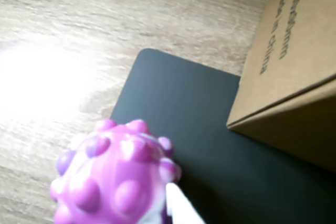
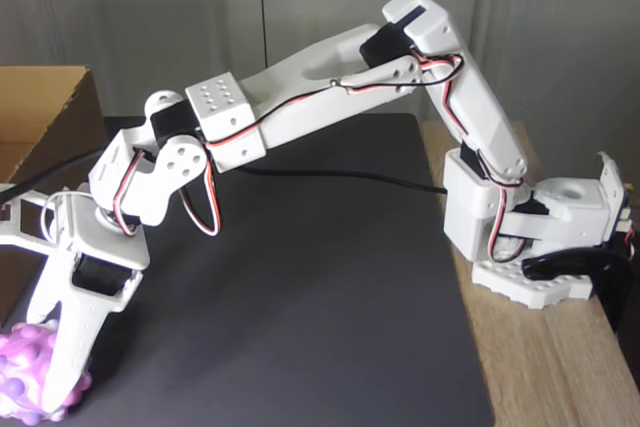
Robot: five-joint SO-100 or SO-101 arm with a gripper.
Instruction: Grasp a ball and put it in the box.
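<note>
The white arm point(image 2: 330, 77) reaches from its base point(image 2: 530, 247), clamped at the right edge of the table in the fixed view, up over its raised elbow and then long and low to the left, its wrist bent so the gripper point(image 2: 45, 372) points level toward the near left corner. There it is wide open at the ball point(image 2: 35, 377), 1 white finger point(image 2: 75, 332) lying down the ball's right side in the fixed view; in the wrist view a white fingertip point(image 1: 181, 208) shows at the ball's point(image 1: 115, 177) lower right edge.

Counted: 1 arm, 1 ball, 1 box, 1 dark mat point(image 2: 320, 287).

The ball is pink and lilac with whitish streaks (every part of its surface studded with rounded knobs) and looks soft and rubbery. In the wrist view it sits at the mat's point(image 1: 178, 108) edge, with pale wood-grain table point(image 1: 105, 19) to its left; whether it rests on the surface or is lifted clear cannot be told.

The box point(image 2: 45, 112), plain brown corrugated cardboard, stands at the far left in the fixed view, well beyond the ball. In the wrist view its corner point(image 1: 294, 51) rises at the right, with black print on 1 wall, partly legible as "made in china". A black cable point(image 2: 340, 175) trails across the mat behind the arm.
</note>
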